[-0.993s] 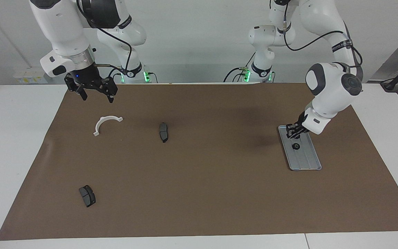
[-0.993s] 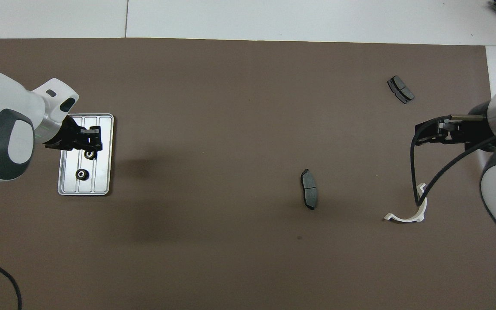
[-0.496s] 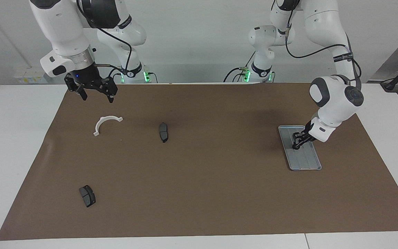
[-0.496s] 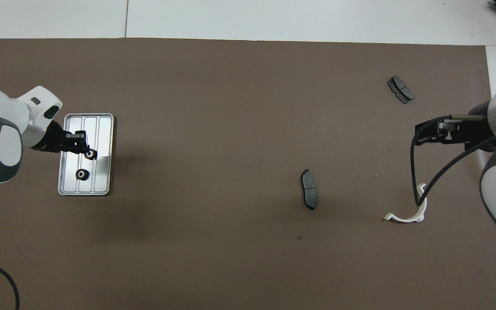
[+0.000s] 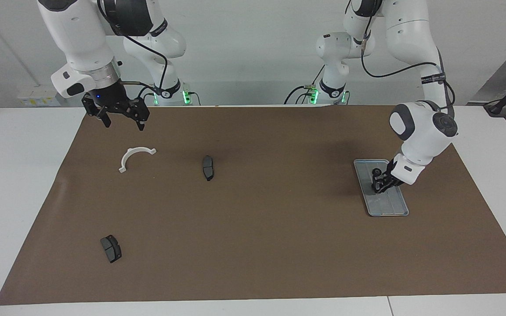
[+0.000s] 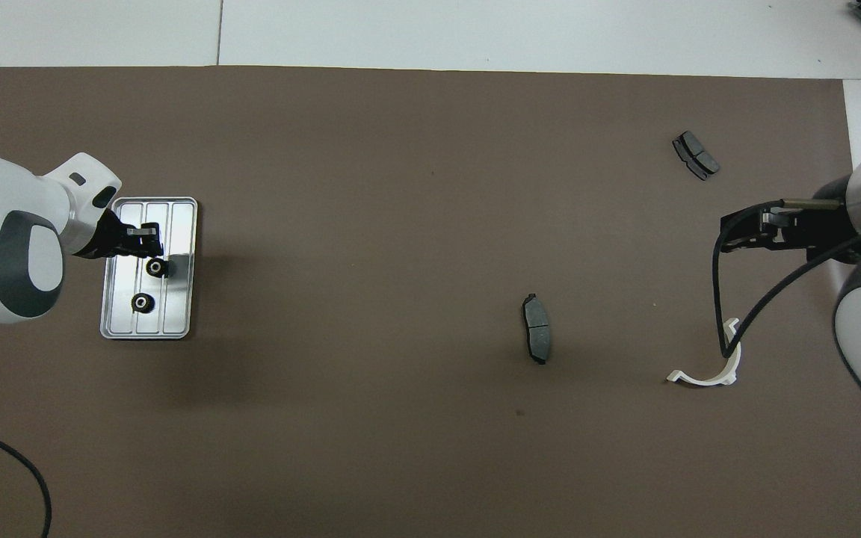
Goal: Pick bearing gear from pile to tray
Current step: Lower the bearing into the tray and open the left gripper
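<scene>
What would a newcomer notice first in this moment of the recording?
The left gripper is down over the silver tray at the left arm's end of the brown mat, jaws shut on a small black gear; two more gears lie in the tray. The right gripper waits open above a white curved bracket, and two dark pads lie apart on the mat.

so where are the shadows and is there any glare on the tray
Overhead view: a bright reflection on the tray beside the gears; a soft dark shadow on the brown mat next to the tray. Facing view: the same diffuse shadow beside the tray, none sharp.
</scene>
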`<state>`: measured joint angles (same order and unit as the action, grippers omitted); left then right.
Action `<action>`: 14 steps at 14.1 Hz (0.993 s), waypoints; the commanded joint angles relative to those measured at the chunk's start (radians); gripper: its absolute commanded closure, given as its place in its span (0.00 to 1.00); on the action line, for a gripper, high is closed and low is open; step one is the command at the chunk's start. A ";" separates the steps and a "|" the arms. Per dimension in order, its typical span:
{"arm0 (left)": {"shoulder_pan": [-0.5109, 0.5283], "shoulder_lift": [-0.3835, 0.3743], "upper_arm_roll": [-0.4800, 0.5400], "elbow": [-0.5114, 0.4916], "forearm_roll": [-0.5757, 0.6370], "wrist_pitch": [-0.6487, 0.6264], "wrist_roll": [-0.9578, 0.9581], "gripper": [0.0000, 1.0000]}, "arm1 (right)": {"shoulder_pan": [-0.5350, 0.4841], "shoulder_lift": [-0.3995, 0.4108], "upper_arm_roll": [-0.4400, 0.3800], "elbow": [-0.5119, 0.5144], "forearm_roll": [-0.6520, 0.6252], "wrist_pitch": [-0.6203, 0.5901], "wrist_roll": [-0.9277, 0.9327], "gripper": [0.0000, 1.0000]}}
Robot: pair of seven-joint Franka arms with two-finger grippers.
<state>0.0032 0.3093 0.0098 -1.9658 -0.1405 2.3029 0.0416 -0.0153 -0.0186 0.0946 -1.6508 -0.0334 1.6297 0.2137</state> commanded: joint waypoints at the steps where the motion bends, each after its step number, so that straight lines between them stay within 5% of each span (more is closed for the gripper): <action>1: -0.009 0.004 0.004 0.001 -0.011 0.024 0.006 0.78 | -0.012 -0.020 0.002 -0.017 0.024 -0.001 -0.025 0.00; 5: -0.019 0.005 0.002 0.019 -0.011 0.010 0.006 0.32 | -0.012 -0.018 0.002 -0.017 0.024 0.001 -0.028 0.00; 8: -0.017 -0.036 0.005 0.054 -0.011 -0.038 0.006 0.10 | -0.012 -0.018 0.002 -0.017 0.024 0.001 -0.028 0.00; 14: 0.004 -0.176 0.007 0.235 0.123 -0.388 0.003 0.00 | -0.014 -0.017 0.002 -0.012 0.024 0.001 -0.028 0.00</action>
<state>0.0046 0.1580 0.0193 -1.8011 -0.0791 2.0459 0.0416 -0.0153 -0.0187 0.0945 -1.6506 -0.0334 1.6297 0.2137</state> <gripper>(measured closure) 0.044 0.000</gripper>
